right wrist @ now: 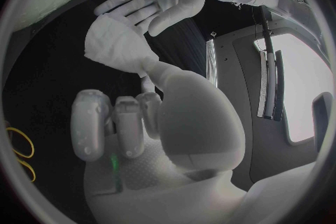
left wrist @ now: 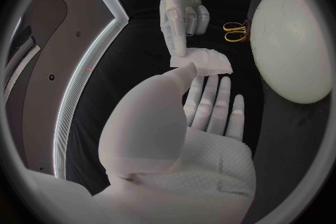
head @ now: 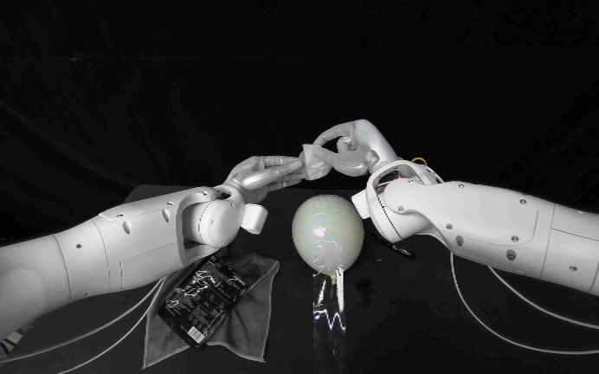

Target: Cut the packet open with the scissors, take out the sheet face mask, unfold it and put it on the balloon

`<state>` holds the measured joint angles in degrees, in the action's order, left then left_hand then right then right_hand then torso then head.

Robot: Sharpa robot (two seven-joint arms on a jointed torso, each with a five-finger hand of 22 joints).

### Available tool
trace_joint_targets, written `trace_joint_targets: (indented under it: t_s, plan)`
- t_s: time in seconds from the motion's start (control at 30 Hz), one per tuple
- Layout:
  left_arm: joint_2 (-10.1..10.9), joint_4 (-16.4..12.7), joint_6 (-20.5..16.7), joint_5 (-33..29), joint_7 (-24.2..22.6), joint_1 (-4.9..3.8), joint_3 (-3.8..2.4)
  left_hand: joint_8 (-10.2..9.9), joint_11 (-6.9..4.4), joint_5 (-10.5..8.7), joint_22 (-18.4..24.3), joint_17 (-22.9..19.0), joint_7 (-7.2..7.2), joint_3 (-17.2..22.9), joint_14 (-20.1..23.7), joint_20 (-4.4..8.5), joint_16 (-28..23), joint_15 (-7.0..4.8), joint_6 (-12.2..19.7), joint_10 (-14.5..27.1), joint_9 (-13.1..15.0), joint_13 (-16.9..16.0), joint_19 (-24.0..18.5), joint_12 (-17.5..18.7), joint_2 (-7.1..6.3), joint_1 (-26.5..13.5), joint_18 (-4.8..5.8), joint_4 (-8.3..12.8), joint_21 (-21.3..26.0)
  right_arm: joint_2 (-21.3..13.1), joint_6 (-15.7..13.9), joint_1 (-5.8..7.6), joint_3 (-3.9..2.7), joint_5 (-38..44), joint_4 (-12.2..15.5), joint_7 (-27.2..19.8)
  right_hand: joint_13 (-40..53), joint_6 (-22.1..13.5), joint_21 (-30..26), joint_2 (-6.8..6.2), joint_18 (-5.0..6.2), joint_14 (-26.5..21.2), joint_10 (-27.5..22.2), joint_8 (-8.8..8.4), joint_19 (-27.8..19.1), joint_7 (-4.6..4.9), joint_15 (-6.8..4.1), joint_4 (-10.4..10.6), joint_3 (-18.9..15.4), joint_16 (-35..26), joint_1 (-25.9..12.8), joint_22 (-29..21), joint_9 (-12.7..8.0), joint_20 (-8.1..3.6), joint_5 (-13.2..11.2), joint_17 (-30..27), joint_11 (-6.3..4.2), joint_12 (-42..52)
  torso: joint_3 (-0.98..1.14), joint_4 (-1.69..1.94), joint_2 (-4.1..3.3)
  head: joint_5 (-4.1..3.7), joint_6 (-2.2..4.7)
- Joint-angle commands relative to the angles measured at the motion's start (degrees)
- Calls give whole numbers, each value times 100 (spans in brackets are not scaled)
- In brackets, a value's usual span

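Head view, hands: left robot hand (head: 268, 171) and right robot hand (head: 348, 144) meeting fingertip to fingertip; only the right one holding the folded sheet face mask (head: 315, 163) between them
Head view, below: balloon (head: 328, 231) on the black tabletop (head: 424, 322) between the two forearms, apart from the mask; packet (head: 205, 293) lying on a grey cloth (head: 243, 326) near the left forearm
Left wrist view: fingers (left wrist: 209, 103) straight, thumb tip close to the mask (left wrist: 206, 61); right robot hand (left wrist: 183, 14) pinching it from the far side; scissors (left wrist: 234, 32) standing upright, just beside the balloon (left wrist: 290, 39)
Right wrist view: thumb stretched to the mask (right wrist: 115, 45), other fingers (right wrist: 126, 123) curled in; left robot hand (right wrist: 157, 3) flat-palmed beyond it; yellow scissors handles (right wrist: 19, 151) at the rim
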<state>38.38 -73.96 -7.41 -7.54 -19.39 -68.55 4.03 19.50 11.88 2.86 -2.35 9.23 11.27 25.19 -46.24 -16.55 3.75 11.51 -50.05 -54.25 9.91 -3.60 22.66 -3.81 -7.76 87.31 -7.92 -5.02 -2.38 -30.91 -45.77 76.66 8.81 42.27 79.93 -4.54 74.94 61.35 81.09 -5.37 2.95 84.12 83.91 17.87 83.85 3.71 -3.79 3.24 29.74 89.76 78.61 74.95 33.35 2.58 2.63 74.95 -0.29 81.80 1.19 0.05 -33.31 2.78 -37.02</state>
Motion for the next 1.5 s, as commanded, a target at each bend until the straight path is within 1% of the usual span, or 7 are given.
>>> trace_joint_targets:
  t_s: [0.03, 0.43, 0.67, 0.8, 1.17, 1.27, 1.5]
  plan:
    - [-14, 0, -185, 245, -121, -5, -6, -38, 4, -13, 11, -8, -19, 9, 53, -4, 4, 3, -15, 46, -8, -8, -121, -6, -24, -28, -79, 45, 22, -4, 27, 1, -5, -21, 32, -65, 1025, 35, 22, 42, -101, 588, 325, 38, 178, -20, -32, -1, 23, 24, 0, 1249, 196, -28, 17, 1505, -51, 29, -3, -3, 0, 6, 0]
    - [-18, 13, -427, 337, -209, 2, -6, -248, -225, -14, 24, -262, -51, -14, 1448, 24, -77, -172, 215, 565, -91, 0, -607, 26, -103, -124, -224, 262, 31, -42, 31, 1, -5, -40, 136, -73, 1025, 35, 22, 42, -101, 588, 325, 38, 178, -20, -32, -1, 23, 24, 0, 1249, 196, -28, 17, 1505, -51, 29, -3, 1, 2, 6, 11]
    - [-22, 1, -306, 373, -185, 8, -6, -317, -256, -16, 20, -284, -56, -69, 1602, 27, -68, -204, 314, 696, -115, -4, -628, 16, -140, -188, -250, 306, 24, -31, 40, 1, -5, -42, 138, -70, 1022, 29, 25, 42, -101, 588, 323, 48, 179, -19, -32, -10, 41, 24, -8, 1250, 204, -29, 17, 1505, -51, 22, -5, 2, -3, 5, 10]
    - [-24, -5, 39, 399, -181, 12, -6, -338, -290, -16, 25, -296, -80, -140, 1687, 39, -67, -224, 339, 750, -118, -8, -683, 7, -161, -269, -255, 302, 30, -20, 44, 1, -5, -42, 117, -65, 1022, 29, 25, 42, -101, 588, 323, 48, 179, -19, -32, -10, 41, 24, -8, 1250, 204, -29, 17, 1505, -51, 22, -5, 0, -3, 7, 10]
    - [-24, -5, 809, 374, -30, 18, -6, -261, -244, -16, 7, -168, -93, -229, 1178, 71, 93, -245, 141, 522, -77, -33, -602, -93, -33, -356, -264, 277, -1, -11, 42, 0, -5, -41, 90, -66, 1022, 29, 25, 42, -101, 588, 323, 48, 179, -19, -32, -10, 41, 24, -8, 1250, 204, -29, 17, 1505, -51, 22, -1, 1, 0, 24, 8]
    - [-29, 9, 873, 329, -20, 22, -6, -204, -196, -16, -11, -66, -100, -185, 740, 58, 234, -211, -10, 314, -51, -42, -475, -168, 126, -327, -257, 267, -35, -19, 44, 0, -5, -41, 92, -66, 1022, 29, 25, 42, -101, 588, 323, 48, 179, -19, -32, -10, 41, 24, -8, 1250, 204, -29, 17, 1505, -51, 22, -1, -1, 1, 19, 10]
    - [-47, 22, 935, 242, -52, 31, -6, -128, -162, -15, -39, 30, -151, -79, 323, 40, 391, -185, -188, 65, -16, -44, -257, -245, 407, -333, -255, 188, -89, -34, 52, 0, -5, -41, 105, -65, 1022, 21, 29, 44, -102, 588, 324, 56, 181, -18, -32, -16, 58, 24, -18, 1251, 211, -30, 16, 1505, -50, 22, -2, -3, -3, 15, 11]
